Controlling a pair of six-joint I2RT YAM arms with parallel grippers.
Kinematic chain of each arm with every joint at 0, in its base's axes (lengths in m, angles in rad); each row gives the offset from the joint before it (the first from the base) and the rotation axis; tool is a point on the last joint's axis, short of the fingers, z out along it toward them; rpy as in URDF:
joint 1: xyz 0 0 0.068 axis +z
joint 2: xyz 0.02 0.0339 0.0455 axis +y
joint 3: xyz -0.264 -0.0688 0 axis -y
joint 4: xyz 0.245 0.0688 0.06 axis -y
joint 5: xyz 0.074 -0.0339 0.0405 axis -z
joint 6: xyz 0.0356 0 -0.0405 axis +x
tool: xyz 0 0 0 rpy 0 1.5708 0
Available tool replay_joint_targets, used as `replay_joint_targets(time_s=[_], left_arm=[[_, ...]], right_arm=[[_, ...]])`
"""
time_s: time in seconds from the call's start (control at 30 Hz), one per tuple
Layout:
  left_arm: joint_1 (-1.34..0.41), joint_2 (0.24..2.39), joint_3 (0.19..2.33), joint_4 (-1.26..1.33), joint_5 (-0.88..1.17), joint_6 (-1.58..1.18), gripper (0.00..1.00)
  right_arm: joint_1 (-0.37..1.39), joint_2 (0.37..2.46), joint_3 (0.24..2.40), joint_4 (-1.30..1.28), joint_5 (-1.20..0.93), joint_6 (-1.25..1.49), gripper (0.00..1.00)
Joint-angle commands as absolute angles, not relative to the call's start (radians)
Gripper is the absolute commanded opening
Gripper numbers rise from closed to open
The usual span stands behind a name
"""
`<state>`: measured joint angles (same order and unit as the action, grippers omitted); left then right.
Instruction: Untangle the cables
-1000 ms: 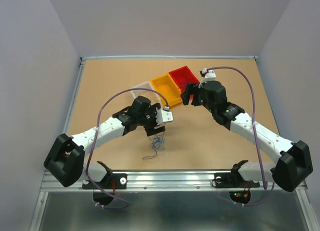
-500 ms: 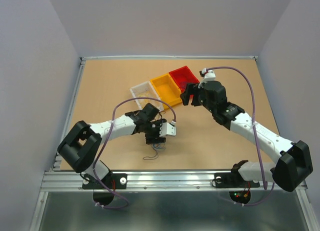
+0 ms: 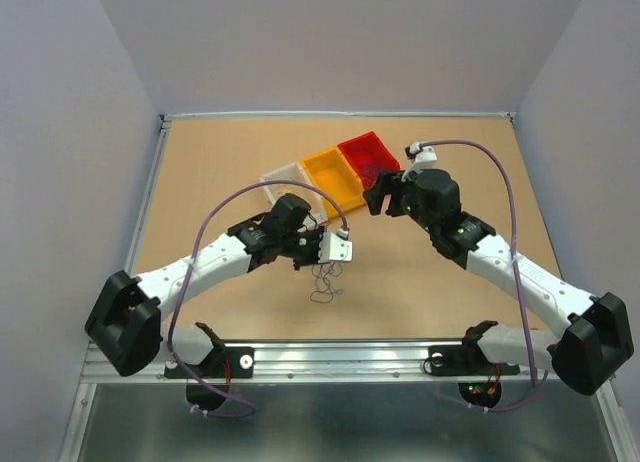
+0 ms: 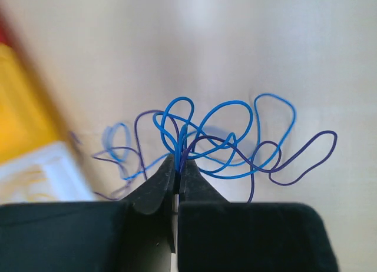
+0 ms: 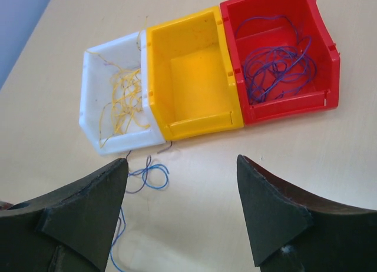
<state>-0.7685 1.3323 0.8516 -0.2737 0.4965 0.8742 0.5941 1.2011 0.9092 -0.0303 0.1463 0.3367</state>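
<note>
My left gripper is clenched on the blue and purple cables, just beside the white bin. Right gripper hangs wide open, holding nothing, near the yellow bin and red bin.

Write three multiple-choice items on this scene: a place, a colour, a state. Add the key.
1. The yellow wires lie in: A the white bin; B the red bin; C the bare table.
2. The left pincer holds wires coloured: A yellow; B blue and purple; C red.
3. The right pincer is: A shut on a wire; B open, holding nothing; C shut on a bin.
Key: A, they lie inside the white one; B, both colours meet at its closed tips; B, its fingers stand wide apart.
</note>
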Motion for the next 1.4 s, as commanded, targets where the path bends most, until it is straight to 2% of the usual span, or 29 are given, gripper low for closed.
replay_joint_targets(time_s=[0.0,0.17,0.23,0.33,0.53,0.63,0.73,0.8,0.83,0.97,1.17,1.37], left_arm=[[-0.772,1.223,0.957,-0.215,0.670,0.813,0.00],[-0.772,1.224,1.098,-0.180,0.853,0.709,0.00],[-0.772,1.226,1.097,-0.059,0.865,0.620,0.00],[-0.772,1.197,0.996,0.174,0.789,0.534,0.00],[-0.758,1.118,0.636,0.561,0.600,0.532,0.00],[-0.752,1.115,0.585,0.696,0.562,0.480,0.00],[-0.747,1.132,0.595,0.701,0.538,0.451,0.00],[-0.732,1.134,0.597,0.701,0.534,0.440,0.00],[-0.727,1.134,0.595,0.704,0.535,0.436,0.00],[-0.703,1.126,0.595,0.712,0.545,0.408,0.00],[-0.664,1.123,0.598,0.713,0.589,0.377,0.00],[-0.627,1.126,0.609,0.709,0.660,0.354,0.00]], right_arm=[[0.592,1.085,0.803,0.173,0.054,0.311,0.79],[0.592,0.941,0.652,0.435,-0.121,0.285,0.77],[0.592,0.888,0.603,0.481,-0.170,0.285,0.77],[0.592,0.871,0.580,0.535,-0.231,0.281,0.77],[0.594,0.923,0.566,0.614,-0.327,0.325,0.76],[0.592,0.981,0.574,0.641,-0.385,0.347,0.75],[0.592,1.028,0.578,0.672,-0.432,0.371,0.71],[0.592,1.046,0.583,0.678,-0.446,0.380,0.65],[0.592,1.051,0.584,0.678,-0.451,0.382,0.58],[0.592,1.078,0.597,0.678,-0.479,0.382,0.52],[0.594,1.115,0.612,0.678,-0.525,0.385,0.46],[0.597,1.141,0.623,0.678,-0.532,0.390,0.47]])
